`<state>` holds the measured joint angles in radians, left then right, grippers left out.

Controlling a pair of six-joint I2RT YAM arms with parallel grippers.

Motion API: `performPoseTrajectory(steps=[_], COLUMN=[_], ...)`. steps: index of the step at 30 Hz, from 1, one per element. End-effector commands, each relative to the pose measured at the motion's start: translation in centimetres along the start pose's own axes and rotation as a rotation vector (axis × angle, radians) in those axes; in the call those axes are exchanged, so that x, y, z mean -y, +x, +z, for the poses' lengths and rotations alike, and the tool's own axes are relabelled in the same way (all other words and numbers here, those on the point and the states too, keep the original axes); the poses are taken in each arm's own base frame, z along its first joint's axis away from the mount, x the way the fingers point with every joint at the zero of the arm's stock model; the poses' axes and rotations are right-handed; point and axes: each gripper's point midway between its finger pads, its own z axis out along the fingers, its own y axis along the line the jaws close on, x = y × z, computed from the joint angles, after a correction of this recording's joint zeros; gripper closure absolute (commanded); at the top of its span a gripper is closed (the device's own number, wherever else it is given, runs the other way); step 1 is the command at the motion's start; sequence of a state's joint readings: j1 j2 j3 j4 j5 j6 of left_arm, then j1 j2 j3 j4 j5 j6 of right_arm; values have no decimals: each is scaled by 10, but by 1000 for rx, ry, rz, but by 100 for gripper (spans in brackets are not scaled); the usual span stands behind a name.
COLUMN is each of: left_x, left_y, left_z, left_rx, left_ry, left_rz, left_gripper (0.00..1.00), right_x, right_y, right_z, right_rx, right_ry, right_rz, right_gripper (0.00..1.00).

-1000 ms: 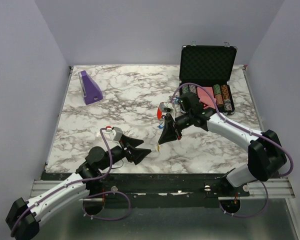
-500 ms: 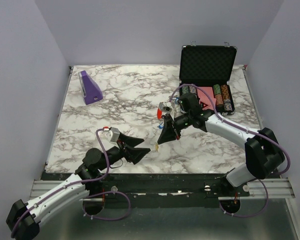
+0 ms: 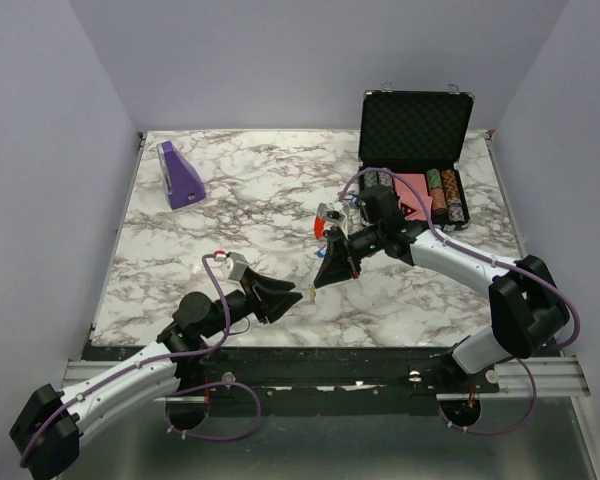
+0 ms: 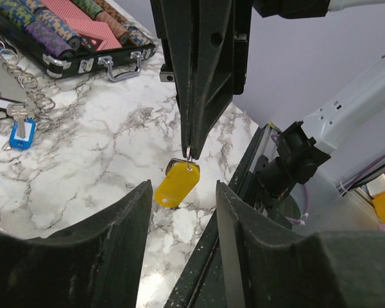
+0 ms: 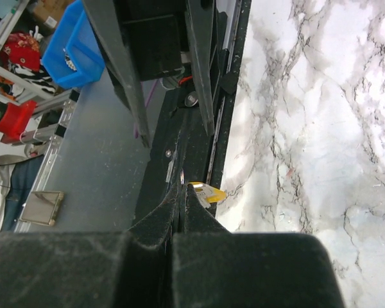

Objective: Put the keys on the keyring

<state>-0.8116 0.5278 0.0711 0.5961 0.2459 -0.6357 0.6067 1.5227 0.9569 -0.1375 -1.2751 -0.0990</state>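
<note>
Both arms share one build: white shells on the long links, black housings at the joints. The left arm [image 3: 115, 385] is rooted at seven o'clock in the top view, the right arm [image 3: 460, 262] at five o'clock. A thin purple cable [image 3: 378, 169] loops along each. The left gripper [image 3: 294, 296] and right gripper [image 3: 318, 287] are matte black, with long wedge-shaped fingers [image 4: 83, 256] of rough, scuffed plastic.

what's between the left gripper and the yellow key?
Nothing. Left wrist view: the yellow key hangs from the right gripper just ahead of the left gripper, only marble table beneath.
</note>
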Motion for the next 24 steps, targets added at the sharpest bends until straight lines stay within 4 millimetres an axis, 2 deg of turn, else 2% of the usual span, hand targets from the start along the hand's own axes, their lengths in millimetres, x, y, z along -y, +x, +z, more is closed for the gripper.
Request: performPoseTrajectory(steps=[1, 5, 16, 24], left_x=[9, 9, 18, 17], left_y=[-1, 0, 0, 0], left_z=[7, 13, 21, 26], left_rx=[-13, -35, -52, -62], left_ry=[59, 64, 119, 120], left_rz=[3, 20, 36, 33], left_gripper=[50, 56, 59, 60], right_x=[-5, -5, -5, -5], right_y=[1, 1, 1, 1], right_z=[0, 1, 1, 0], right_rx=[11, 12, 12, 14], right_ry=[-43, -45, -45, -49], right_rz=[9, 11, 12, 13], right_gripper=[99, 99, 99, 99])
